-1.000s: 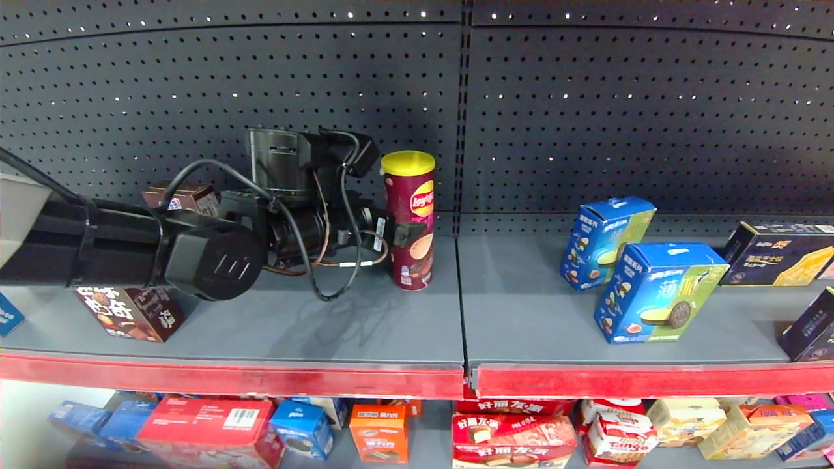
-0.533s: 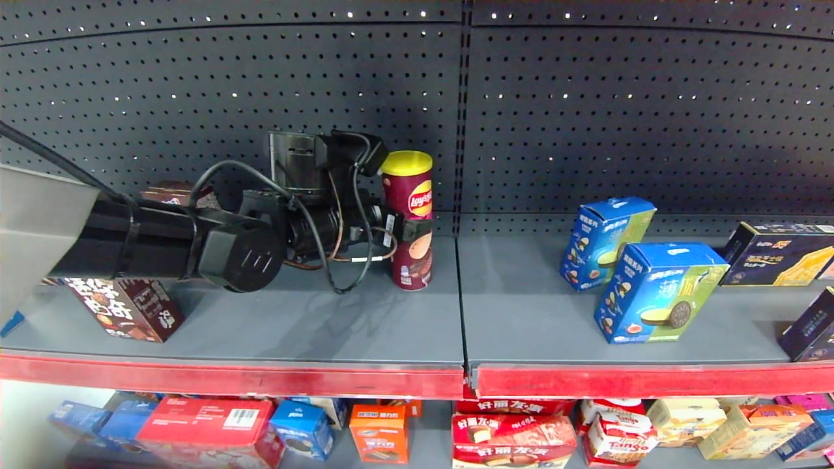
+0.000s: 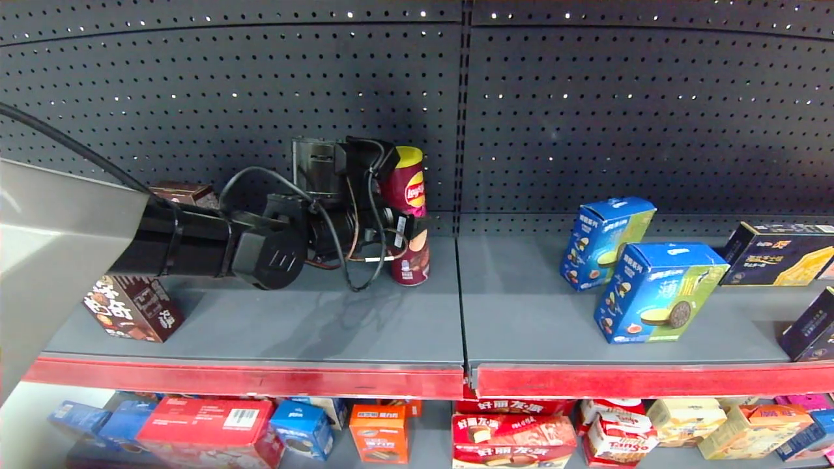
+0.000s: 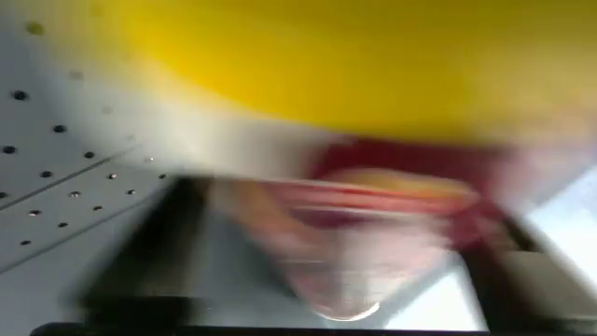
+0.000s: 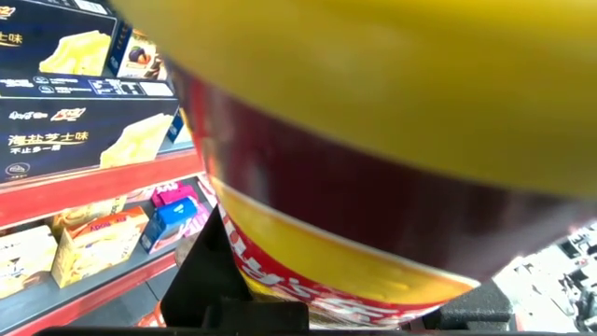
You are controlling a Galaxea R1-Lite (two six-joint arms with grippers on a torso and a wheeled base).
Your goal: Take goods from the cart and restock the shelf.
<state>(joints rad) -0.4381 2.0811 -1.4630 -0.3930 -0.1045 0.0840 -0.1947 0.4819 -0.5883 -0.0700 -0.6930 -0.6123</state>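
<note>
A dark red chips can [image 3: 410, 190] with a yellow lid stands on the grey shelf [image 3: 365, 326] near the back pegboard wall, its top leaning slightly. My left gripper [image 3: 412, 229] reaches in from the left and is closing on the can's middle. The left wrist view has the same can [image 4: 392, 187] close up, blurred under its yellow lid. In the right wrist view a second chips can [image 5: 373, 215] with a yellow lid sits between the dark fingers of my right gripper [image 5: 364, 313], which is shut on it.
A brown box [image 3: 130, 309] sits at the shelf's front left, another brown box [image 3: 186, 194] behind the arm. Two blue cookie boxes [image 3: 658, 293] and dark boxes [image 3: 778, 254] stand to the right. The lower shelf [image 3: 417, 430] holds several boxes. Free room lies between can and blue boxes.
My left arm has pushed farther right and deeper into the shelf. The can has slid a little toward the back wall and gone from upright to slightly tilted.
</note>
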